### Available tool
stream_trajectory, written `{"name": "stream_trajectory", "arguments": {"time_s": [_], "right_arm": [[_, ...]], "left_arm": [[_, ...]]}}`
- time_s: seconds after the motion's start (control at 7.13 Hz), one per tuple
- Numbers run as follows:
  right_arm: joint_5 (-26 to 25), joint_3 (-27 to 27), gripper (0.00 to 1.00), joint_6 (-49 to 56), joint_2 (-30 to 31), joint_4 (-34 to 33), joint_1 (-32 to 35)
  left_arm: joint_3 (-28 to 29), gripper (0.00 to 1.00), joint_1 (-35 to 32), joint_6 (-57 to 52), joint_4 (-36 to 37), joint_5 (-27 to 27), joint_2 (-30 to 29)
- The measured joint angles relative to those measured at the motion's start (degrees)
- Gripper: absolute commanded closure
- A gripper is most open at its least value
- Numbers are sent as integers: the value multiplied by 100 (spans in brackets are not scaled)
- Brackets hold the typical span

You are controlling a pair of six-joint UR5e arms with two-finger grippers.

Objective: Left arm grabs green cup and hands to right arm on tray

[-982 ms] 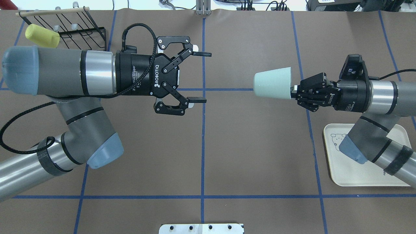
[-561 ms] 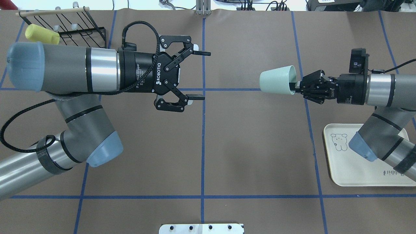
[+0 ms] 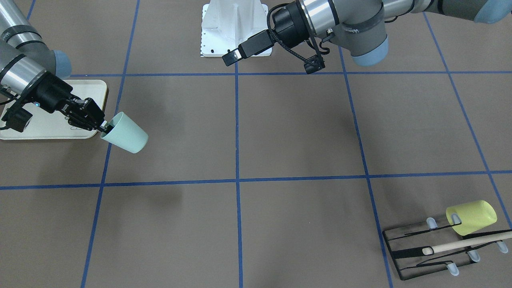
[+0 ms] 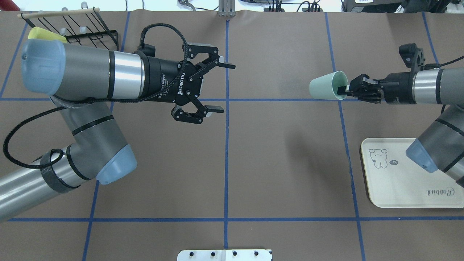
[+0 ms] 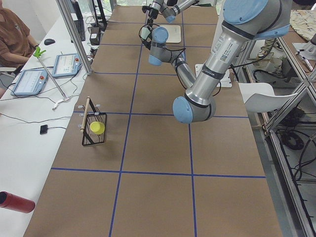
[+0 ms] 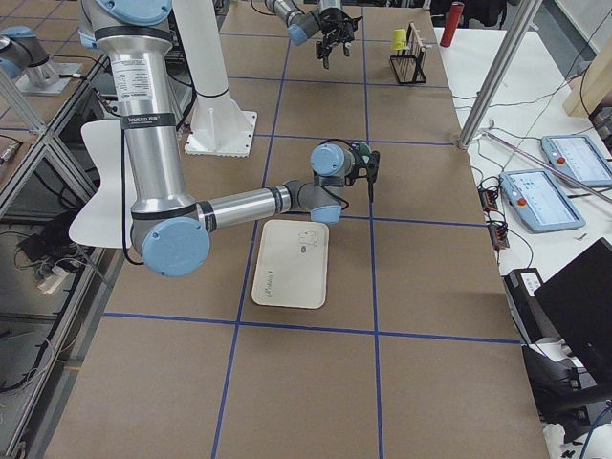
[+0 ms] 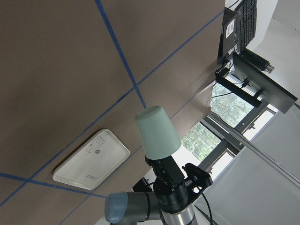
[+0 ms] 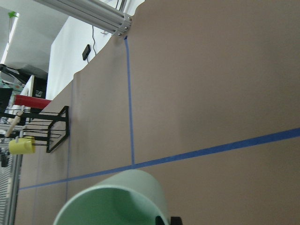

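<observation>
The pale green cup (image 4: 325, 86) hangs in the air on its side, base pointing toward the left arm. My right gripper (image 4: 342, 89) is shut on its rim, one finger inside the mouth. The cup also shows in the front view (image 3: 125, 134), the left wrist view (image 7: 157, 132) and the right wrist view (image 8: 117, 201). My left gripper (image 4: 225, 87) is open and empty, well apart from the cup, near the table's middle line. The cream tray (image 4: 398, 188) lies flat on the table nearer the robot than the cup, partly under the right arm; it also shows in the front view (image 3: 40, 125).
A black wire rack (image 4: 87, 30) with a wooden bar stands at the far left corner, with a yellow cup (image 4: 43, 33) on it, partly behind the left arm. A white base plate (image 4: 224, 255) sits at the near edge. Blue tape lines cross the brown table.
The right arm has drawn back to the right with the green cup and turned it so its mouth shows. The left gripper has stayed open and rolled slightly.
</observation>
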State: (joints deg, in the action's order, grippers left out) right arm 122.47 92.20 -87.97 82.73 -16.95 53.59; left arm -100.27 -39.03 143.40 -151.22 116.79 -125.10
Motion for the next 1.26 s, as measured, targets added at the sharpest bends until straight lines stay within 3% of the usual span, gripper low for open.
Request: {"name": "stream_trajectory", "arguments": {"time_s": [0.28,0.56,0.84,1.26], "right_arm": [[52,550,100,1502,374,-1545,164],[17,1395,100,3052,982,-3194,294],[66,1649,100,3756,1629,-3667,337],[375,1678,100,4257,2289,-3751,341]], "left_arm": [[-23,0,-119,-699,565,31,-11],[-29,0,-268,-1815,1694,31,-122],[-40,0,-408,-2936,2740,30,-167],[-58,0,-597,-4004,3744,17,-215]]}}
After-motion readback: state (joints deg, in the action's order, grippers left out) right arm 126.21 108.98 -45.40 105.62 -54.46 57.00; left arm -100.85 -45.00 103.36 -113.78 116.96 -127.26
